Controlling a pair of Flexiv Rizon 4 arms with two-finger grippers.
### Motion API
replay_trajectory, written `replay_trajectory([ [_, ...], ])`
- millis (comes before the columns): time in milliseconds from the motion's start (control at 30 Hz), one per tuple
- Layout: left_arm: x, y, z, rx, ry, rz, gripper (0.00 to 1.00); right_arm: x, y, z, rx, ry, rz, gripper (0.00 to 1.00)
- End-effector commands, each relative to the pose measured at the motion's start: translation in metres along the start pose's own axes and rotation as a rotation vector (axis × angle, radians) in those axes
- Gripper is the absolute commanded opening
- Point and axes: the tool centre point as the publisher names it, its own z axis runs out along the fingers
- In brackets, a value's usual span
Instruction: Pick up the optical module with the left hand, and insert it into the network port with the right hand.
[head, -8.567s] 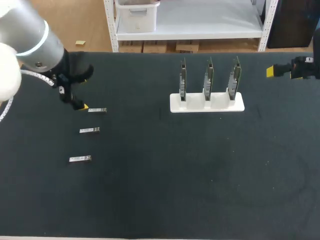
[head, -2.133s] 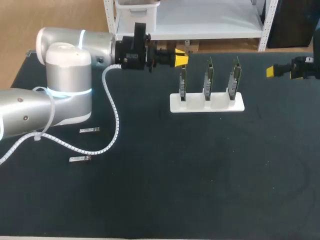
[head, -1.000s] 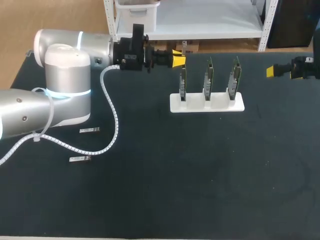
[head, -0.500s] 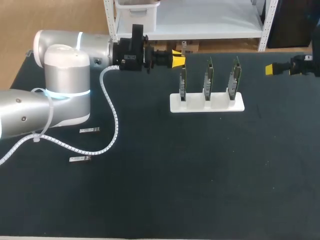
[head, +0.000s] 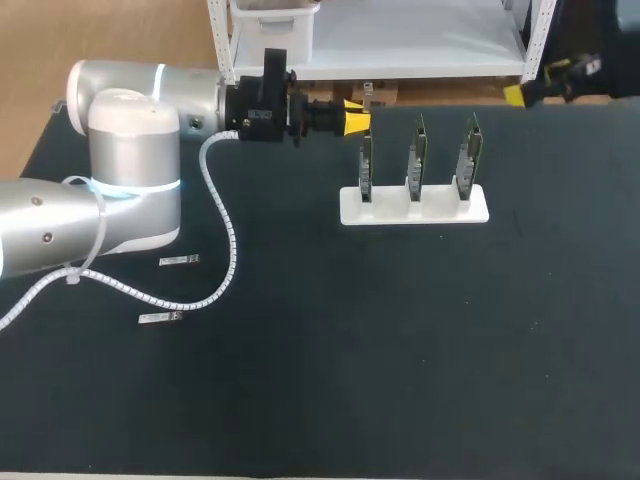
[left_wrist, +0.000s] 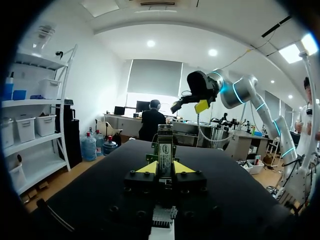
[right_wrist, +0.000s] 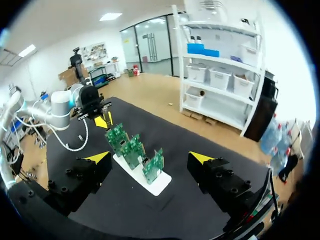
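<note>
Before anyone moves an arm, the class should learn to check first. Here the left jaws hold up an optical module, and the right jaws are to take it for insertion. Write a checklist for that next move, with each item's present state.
1. Left jaws shut on the optical module: ok.
2. Right jaws open, with nothing between them: ok.
3. Three circuit boards upright in the white stand: ok.
4. Right jaws close to the optical module: not ok. They are off past the stand's right end.
5. Network port free and facing the approach: cannot tell.
6. Two spare modules lying well away from the stand: ok.
</note>
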Motion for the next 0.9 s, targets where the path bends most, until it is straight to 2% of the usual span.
replay_trajectory([
  [33,0.001,-0.002,0.000,-0.005,-0.002,0.001,0.00,-0.017,-0.004,0.034,-0.569,0.009,-0.248,1.00],
  [100,0.001,-0.002,0.000,-0.005,-0.002,0.001,0.00,-0.024,0.000,0.044,-0.595,0.012,-0.277,1.00],
  [233,0.001,-0.002,0.000,-0.005,-0.002,0.001,0.00,-0.036,0.015,0.064,-0.727,0.035,-0.369,1.00],
  [333,0.001,-0.002,0.000,-0.005,-0.002,0.001,0.00,-0.041,0.027,0.075,-0.780,0.039,-0.412,1.00],
  [600,0.001,-0.002,0.000,-0.005,-0.002,0.001,0.00,-0.046,0.051,0.095,-0.867,0.043,-0.479,1.00],
  [900,0.001,-0.002,0.000,-0.005,-0.002,0.001,0.00,-0.053,0.067,0.110,-0.907,0.024,-0.464,1.00],
])
